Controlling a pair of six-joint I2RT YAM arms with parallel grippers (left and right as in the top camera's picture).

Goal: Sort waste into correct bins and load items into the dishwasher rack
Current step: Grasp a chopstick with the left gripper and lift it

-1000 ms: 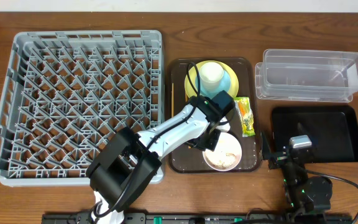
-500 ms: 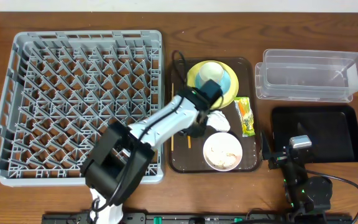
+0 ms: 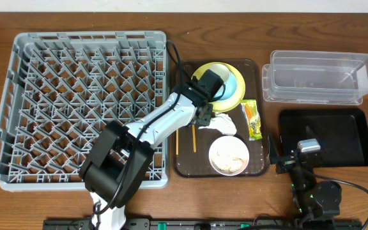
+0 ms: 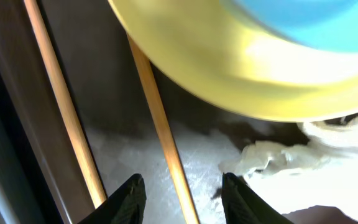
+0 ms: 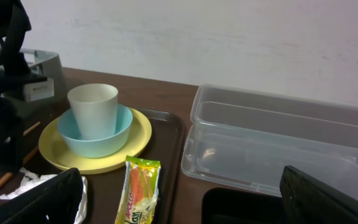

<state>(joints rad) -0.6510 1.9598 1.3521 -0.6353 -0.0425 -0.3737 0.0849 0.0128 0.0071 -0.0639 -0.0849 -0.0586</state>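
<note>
My left gripper (image 3: 202, 120) (image 4: 182, 196) is open and low over the brown tray (image 3: 260, 167), its fingers either side of one wooden chopstick (image 4: 160, 124). The second chopstick (image 4: 61, 106) lies just left of it. The yellow plate (image 3: 232, 102) (image 4: 229, 81) with the light blue dish (image 3: 236, 83) (image 5: 95, 134) and white cup (image 5: 93, 109) sits just beyond. The white tissue (image 3: 223, 124) (image 4: 291, 155) lies to the right. The white bowl (image 3: 229, 155) holds rice scraps. The snack wrapper (image 3: 253, 120) (image 5: 138, 190) lies on the tray's right side. My right gripper (image 3: 292, 154) (image 5: 185, 205) is open and empty.
The grey dishwasher rack (image 3: 82, 102) fills the left side and holds nothing. The clear tub (image 3: 318, 76) (image 5: 278, 143) stands at the back right, the black tray (image 3: 328, 137) (image 5: 241, 205) in front of it. My left arm hides part of the cup in the overhead view.
My left gripper has moved from over the white bowl back and left to the chopsticks beside the yellow plate, uncovering the bowl and tissue. The right arm has not moved.
</note>
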